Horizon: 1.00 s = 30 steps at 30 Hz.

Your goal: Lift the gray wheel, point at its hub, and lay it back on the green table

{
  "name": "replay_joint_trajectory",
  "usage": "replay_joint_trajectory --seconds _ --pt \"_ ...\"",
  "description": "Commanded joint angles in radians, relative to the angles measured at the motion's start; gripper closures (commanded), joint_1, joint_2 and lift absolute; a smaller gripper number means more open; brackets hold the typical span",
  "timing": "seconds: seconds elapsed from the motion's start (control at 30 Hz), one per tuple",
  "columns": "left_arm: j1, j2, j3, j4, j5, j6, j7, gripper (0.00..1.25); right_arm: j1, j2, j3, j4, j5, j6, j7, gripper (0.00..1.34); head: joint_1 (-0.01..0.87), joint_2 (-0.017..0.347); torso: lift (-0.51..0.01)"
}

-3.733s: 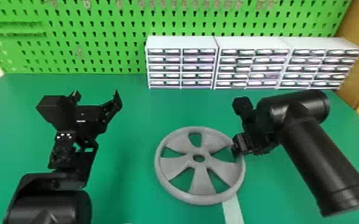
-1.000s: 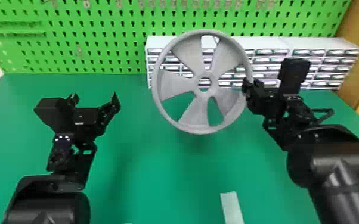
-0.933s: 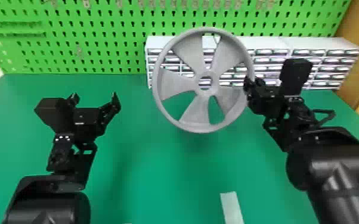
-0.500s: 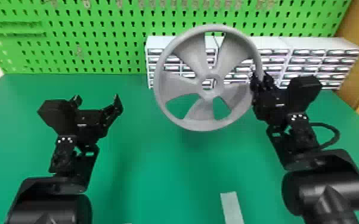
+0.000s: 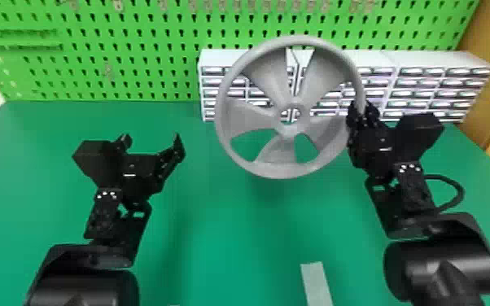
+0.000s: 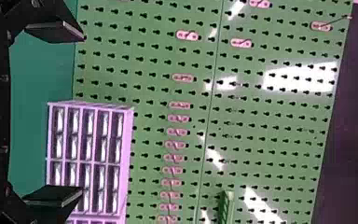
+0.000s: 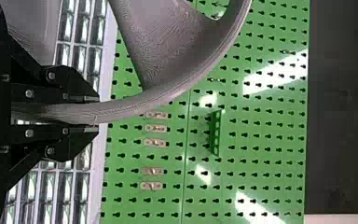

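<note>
Left gripper: fingers wide apart and empty, over the green table, presumably so placed to serve as the pointer; gray wheel: raised off the table, near upright in front of the drawer cabinets, its hub exposed, which should suit pointing; right gripper: fingers closed around the rim at the wheel's right side, a hold likely chosen to keep hub and spokes unobstructed

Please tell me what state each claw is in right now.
Left claw: open, holding nothing.
Right claw: closed on the rim of the gray wheel, holding it above the table.
</note>
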Motion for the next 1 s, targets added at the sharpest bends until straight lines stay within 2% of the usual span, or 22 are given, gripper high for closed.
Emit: replay_joint_trajectory --seconds 0.0,0.07,0.13,0.17,0.2,0.23,0.27,0.37,0.4,0.43,0.47,0.97 --pt "0.006 0.007 -0.033 0.000 0.011 0.002 0.000 0.19 -0.009 -0.002 0.003 0.006 0.009 0.000 -0.002 1.26 0.692 0.048 -0.093" --pt "0.012 0.012 -0.051 -0.001 -0.001 0.002 -0.002 0.24 -0.013 -0.004 0.006 0.009 0.014 0.000 -0.004 1.26 0.692 0.048 -0.093" --pt "0.018 0.016 -0.065 -0.011 -0.007 0.005 -0.006 0.38 -0.020 -0.004 0.009 0.014 0.020 0.000 -0.007 1.26 0.692 0.048 -0.093" --pt "0.021 0.019 -0.071 -0.020 -0.007 0.018 -0.006 0.51 -0.023 -0.005 0.010 0.017 0.023 0.000 -0.008 1.26 0.692 0.048 -0.093" --pt "0.025 0.022 -0.079 -0.031 -0.001 0.031 -0.008 0.74 -0.027 -0.005 0.013 0.020 0.024 0.000 -0.011 1.26 0.692 0.048 -0.093" --pt "0.026 0.025 -0.085 -0.034 0.008 0.033 -0.012 0.89 -0.029 -0.005 0.013 0.023 0.024 0.000 -0.011 1.26 0.692 0.048 -0.093" --pt "0.026 0.030 -0.092 -0.035 0.016 0.031 -0.020 0.99 -0.032 -0.005 0.015 0.026 0.024 0.000 -0.013 1.26 0.692 0.048 -0.093" --pt "0.029 0.035 -0.109 -0.046 0.020 0.039 -0.043 1.04 -0.041 -0.007 0.018 0.032 0.027 0.000 -0.014 1.26 0.692 0.048 -0.093" --pt "0.032 0.036 -0.115 -0.055 0.017 0.048 -0.043 1.09 -0.043 -0.007 0.019 0.034 0.027 0.000 -0.014 1.26 0.692 0.048 -0.093" --pt "0.035 0.038 -0.123 -0.066 0.016 0.053 -0.042 1.20 -0.043 -0.007 0.018 0.034 0.029 0.000 -0.016 1.26 0.692 0.048 -0.093" --pt "0.037 0.039 -0.126 -0.072 0.016 0.053 -0.042 1.22 -0.044 -0.007 0.018 0.034 0.030 0.000 -0.016 1.26 0.692 0.048 -0.093" --pt "0.055 0.061 -0.161 -0.169 0.033 0.139 -0.026 1.23 -0.044 -0.008 0.009 0.037 0.033 0.001 -0.025 1.26 0.692 0.048 -0.093"
